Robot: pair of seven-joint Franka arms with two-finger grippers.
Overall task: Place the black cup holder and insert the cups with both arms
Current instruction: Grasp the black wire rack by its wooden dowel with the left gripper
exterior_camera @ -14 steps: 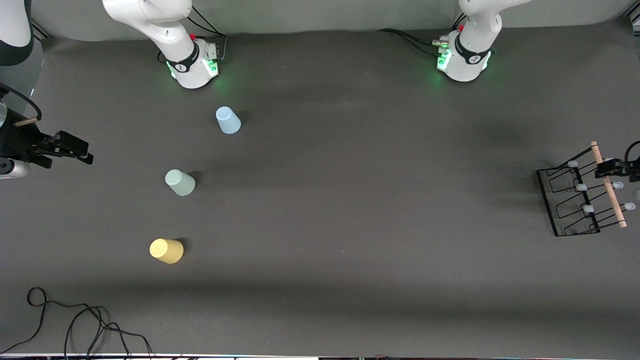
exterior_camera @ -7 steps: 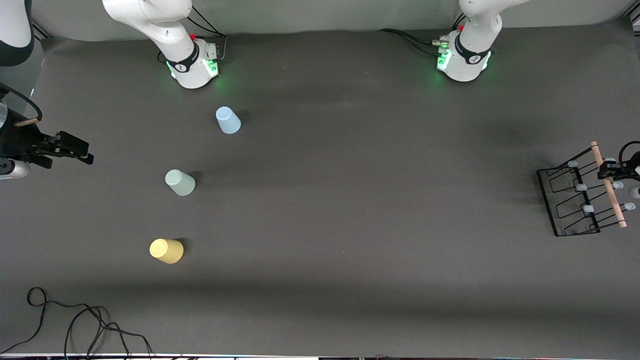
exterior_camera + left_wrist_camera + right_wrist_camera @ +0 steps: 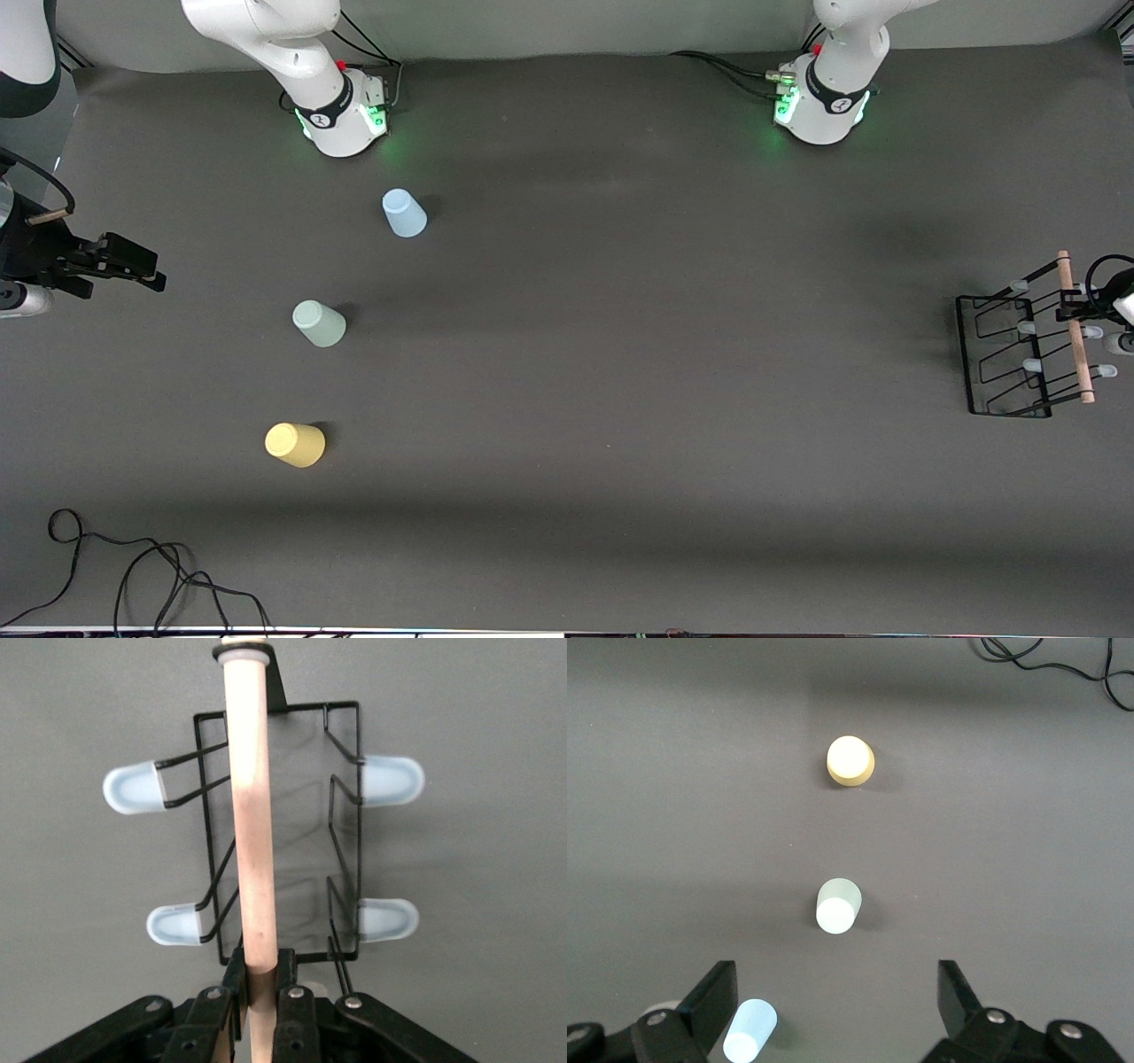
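Beside the yellow cup, loose cable.

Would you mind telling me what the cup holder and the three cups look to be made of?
The black cup holder: thin bent wire, matte black, probably coated metal; its handle looks like bare light wood with faint grain; peg tips look like pale translucent rubber or plastic. The blue cup, green cup and yellow cup: smooth, matte, likely plastic.

Black wire cup holder at the counter's 3 o'clock edge; blue cup, mint cup and yellow cup stand inverted toward 9 o'clock.
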